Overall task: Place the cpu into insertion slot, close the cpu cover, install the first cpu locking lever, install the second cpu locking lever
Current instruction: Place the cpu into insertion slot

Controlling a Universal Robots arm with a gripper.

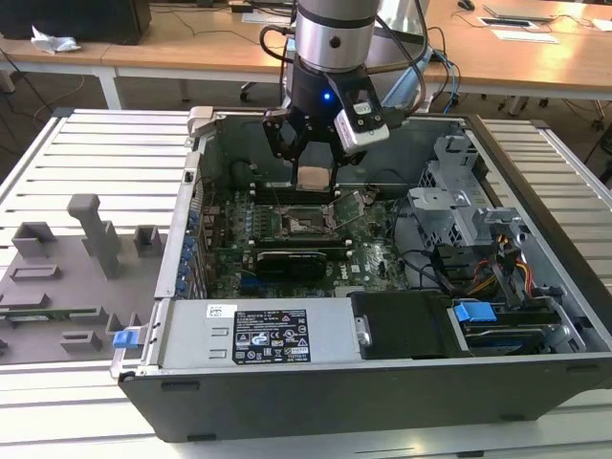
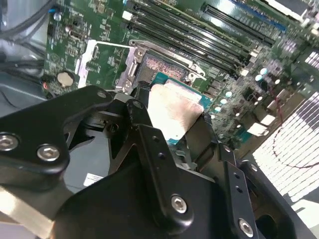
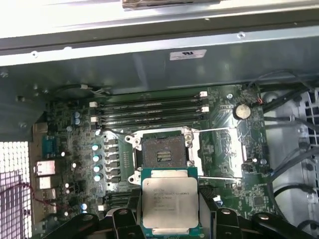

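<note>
We judge the cpu [image 3: 169,201] to be light, stiff and fragile: a thin, flat chip with a smooth metal top face that could slip, and an underside that should not be touched or knocked. The safe hold is by two opposite edges, and that is how it is carried here. The gripper [image 1: 315,175] is wide open on it, one finger on each side edge, leaving the top face bare. That printed metal face points up toward the wrist and the chip lies roughly level. It is almost square, so it has hardly any long axis. In the first wrist view the slightly longer side seems to run across the line between the fingers, with its edges about parallel to the rim of the insertion slot [image 3: 163,152]. The cpu hangs in the air above the motherboard [image 1: 373,253], apart from the slot. The slot sits open and unfilled below it, with its dark pinned centre showing, near the memory slots [image 3: 149,112]. We cannot tell whether the chip is exactly over the slot. The board lies inside an open computer case [image 1: 382,402] resting on a slatted counter [image 1: 105,153].
</note>
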